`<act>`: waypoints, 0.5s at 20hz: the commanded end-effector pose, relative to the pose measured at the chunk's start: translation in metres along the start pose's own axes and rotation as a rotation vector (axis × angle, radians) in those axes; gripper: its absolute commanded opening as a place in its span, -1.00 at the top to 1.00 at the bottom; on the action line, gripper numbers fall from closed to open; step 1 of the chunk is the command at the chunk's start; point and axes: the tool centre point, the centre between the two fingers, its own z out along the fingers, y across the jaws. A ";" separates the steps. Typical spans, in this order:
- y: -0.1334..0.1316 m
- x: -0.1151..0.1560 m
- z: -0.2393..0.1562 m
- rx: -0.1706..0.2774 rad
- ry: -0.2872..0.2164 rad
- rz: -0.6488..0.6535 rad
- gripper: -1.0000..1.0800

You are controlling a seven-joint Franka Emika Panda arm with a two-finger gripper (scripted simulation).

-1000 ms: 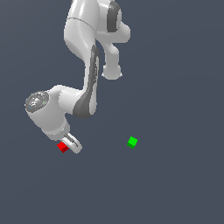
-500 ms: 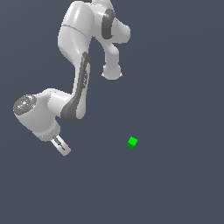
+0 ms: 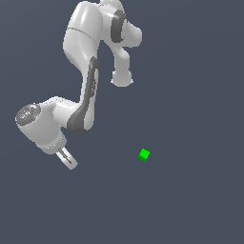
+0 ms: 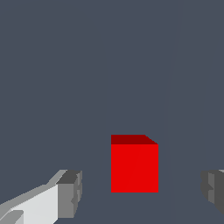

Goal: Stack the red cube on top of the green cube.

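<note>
The red cube (image 4: 134,167) shows large in the wrist view, sitting on the grey floor between my two fingers with a gap on each side of it. My gripper (image 4: 140,192) is open around it, one fingertip (image 4: 70,192) on one side and the other at the frame's edge. In the exterior view my gripper (image 3: 69,161) is low at the exterior view's left and hides the red cube. The green cube (image 3: 144,155) lies alone on the floor well off to the exterior view's right of my gripper.
The white arm (image 3: 86,71) rises from the gripper and folds over the upper middle of the exterior view. Plain dark grey floor (image 3: 190,205) surrounds both cubes.
The gripper has come down over the red cube, which showed beside the fingers one second ago and is now hidden behind them in the exterior view. The green cube has not moved.
</note>
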 end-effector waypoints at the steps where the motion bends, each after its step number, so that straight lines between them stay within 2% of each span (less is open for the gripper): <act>1: 0.000 -0.001 0.007 0.000 -0.001 -0.001 -0.92; 10: 0.000 -0.002 0.047 0.000 -0.001 -0.002 -0.92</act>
